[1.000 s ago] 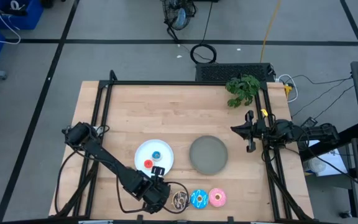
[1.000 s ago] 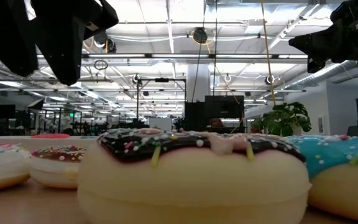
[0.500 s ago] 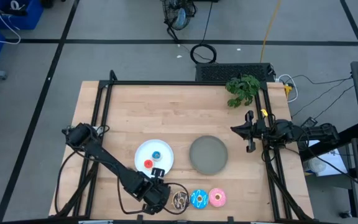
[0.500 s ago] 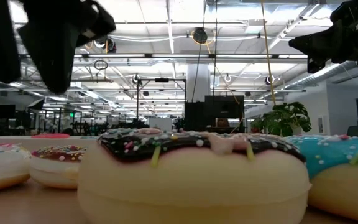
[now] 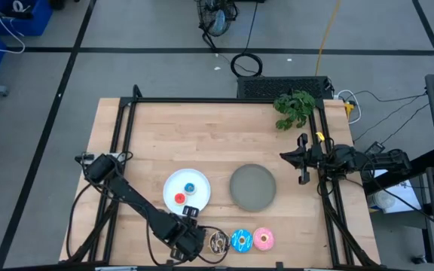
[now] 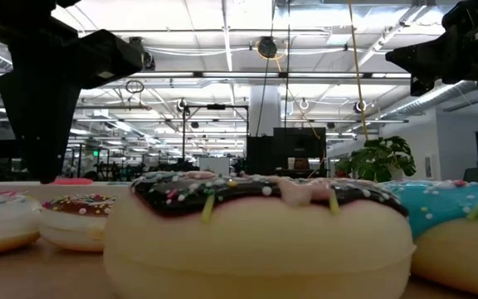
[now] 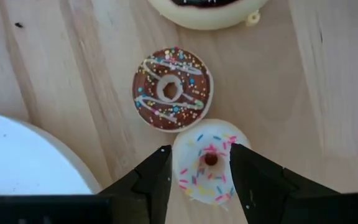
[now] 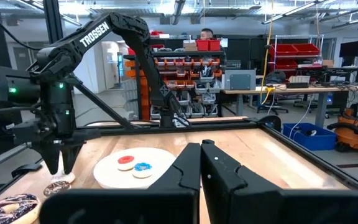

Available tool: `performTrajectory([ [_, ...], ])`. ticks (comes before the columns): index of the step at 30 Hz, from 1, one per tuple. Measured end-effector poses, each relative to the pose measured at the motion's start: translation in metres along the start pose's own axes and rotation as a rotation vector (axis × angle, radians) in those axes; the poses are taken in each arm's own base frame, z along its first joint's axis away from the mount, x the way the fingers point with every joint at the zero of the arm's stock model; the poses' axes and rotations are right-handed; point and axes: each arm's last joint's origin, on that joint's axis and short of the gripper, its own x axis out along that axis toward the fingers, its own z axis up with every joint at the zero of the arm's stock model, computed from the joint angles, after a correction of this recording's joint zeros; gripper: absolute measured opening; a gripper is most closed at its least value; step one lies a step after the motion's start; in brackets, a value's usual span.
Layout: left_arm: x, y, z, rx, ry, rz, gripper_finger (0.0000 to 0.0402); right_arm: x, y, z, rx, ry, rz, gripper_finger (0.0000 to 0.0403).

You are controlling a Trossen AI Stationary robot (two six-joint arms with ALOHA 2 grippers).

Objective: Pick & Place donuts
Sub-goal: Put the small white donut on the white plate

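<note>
White-pink donut [image 7: 209, 160] sits between the left gripper [image 7: 200, 177]'s parted fingers (ungripped, on the counter [image 7: 328, 93]); right gripper [image 8: 201, 163] is closed, empty.

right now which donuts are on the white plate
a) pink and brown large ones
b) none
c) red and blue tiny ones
c: the high view shows the tiny red donut and tiny blue donut on the white plate; the large ones lie on the table.

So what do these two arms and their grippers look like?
Both arms are matte black with jointed links. The left arm carries white TROSSEN lettering and a green light. The left gripper and right gripper have two dark, angular, wedge-shaped fingers.
</note>
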Motion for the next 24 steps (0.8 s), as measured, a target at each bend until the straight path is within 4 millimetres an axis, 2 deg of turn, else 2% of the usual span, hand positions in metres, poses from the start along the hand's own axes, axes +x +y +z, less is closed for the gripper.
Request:
performTrajectory([
  [13,0.021,0.003,-0.016,0.0,0.04,0.005,0.0166,0.0,0.0,0.0,0.0,0.0,-0.001,0.0],
  [20,0.023,0.003,-0.017,-0.023,0.032,-0.011,0.0164,0.0,0.0,0.0,0.0,0.0,0.0,0.0],
  [24,0.024,0.002,-0.017,-0.024,0.04,-0.036,0.0136,0.0,0.0,0.0,0.0,0.0,0.0,0.0],
])
